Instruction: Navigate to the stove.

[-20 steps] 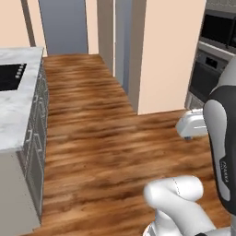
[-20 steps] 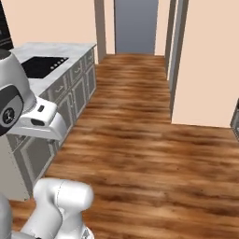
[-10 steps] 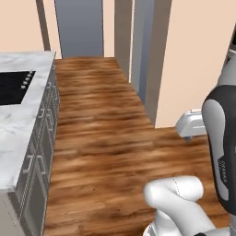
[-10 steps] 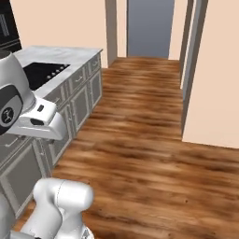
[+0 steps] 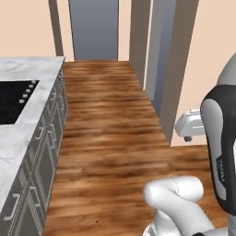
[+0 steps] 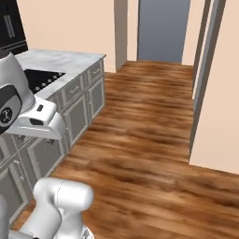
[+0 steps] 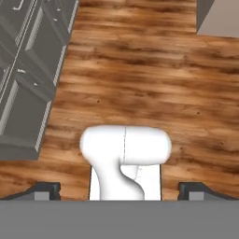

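The stove (image 5: 13, 102) is a flat black cooktop set into a marble counter (image 5: 32, 69) at the left edge of the left base view, with small silver knobs (image 5: 28, 91) along its right side. In the right base view the stove (image 6: 43, 78) lies just beyond my arm, on the left. My gripper (image 7: 120, 190) points down at the wooden floor; its dark fingertips (image 7: 44, 189) stand wide apart, open, with nothing between them. The white hand (image 5: 192, 124) hangs at the right of the left base view.
Grey cabinet fronts (image 5: 44, 156) run under the counter along the left. A wood floor (image 5: 110, 120) leads to a grey doorway (image 5: 93, 28). A beige wall corner (image 5: 182, 69) juts in on the right. A dark fridge stands behind the counter.
The whole picture has shifted, so the base has moved: counter and stove now sit closer and larger on the left, and the doorway has slid toward the middle. The arm keeps its pose.
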Robot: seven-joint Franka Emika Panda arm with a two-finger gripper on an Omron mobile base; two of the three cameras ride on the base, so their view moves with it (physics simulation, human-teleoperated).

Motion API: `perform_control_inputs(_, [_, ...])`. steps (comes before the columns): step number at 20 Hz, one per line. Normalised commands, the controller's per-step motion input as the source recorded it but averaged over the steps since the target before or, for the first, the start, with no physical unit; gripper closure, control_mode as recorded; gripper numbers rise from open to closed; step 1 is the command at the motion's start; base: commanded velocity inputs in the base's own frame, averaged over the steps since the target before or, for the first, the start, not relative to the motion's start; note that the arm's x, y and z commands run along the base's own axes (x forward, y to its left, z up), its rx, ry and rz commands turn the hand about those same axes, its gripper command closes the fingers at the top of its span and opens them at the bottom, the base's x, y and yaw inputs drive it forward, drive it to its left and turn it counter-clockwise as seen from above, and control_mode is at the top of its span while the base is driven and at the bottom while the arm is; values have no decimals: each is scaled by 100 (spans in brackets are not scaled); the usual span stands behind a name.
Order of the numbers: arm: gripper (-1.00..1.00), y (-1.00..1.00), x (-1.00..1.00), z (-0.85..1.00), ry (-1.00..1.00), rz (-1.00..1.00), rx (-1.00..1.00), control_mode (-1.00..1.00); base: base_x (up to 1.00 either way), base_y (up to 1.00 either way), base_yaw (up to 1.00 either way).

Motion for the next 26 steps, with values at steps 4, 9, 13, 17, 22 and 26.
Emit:
perform_control_inputs(4, [-100, 0, 0, 0, 0, 0, 0, 100, 100, -43, 16])
perform_control_inputs(9, [-100, 0, 0, 0, 0, 0, 0, 100, 100, -29, 22])
perform_control_inputs(13, [-100, 0, 0, 0, 0, 0, 0, 100, 100, -26, 26])
perform_control_inputs(17, [-100, 0, 0, 0, 0, 0, 0, 100, 100, -31, 32])
perform_control_inputs(22, [-100, 0, 0, 0, 0, 0, 0, 100, 100, -20, 43])
perform_control_inputs(26, [-100, 0, 0, 0, 0, 0, 0, 100, 100, -4, 57])
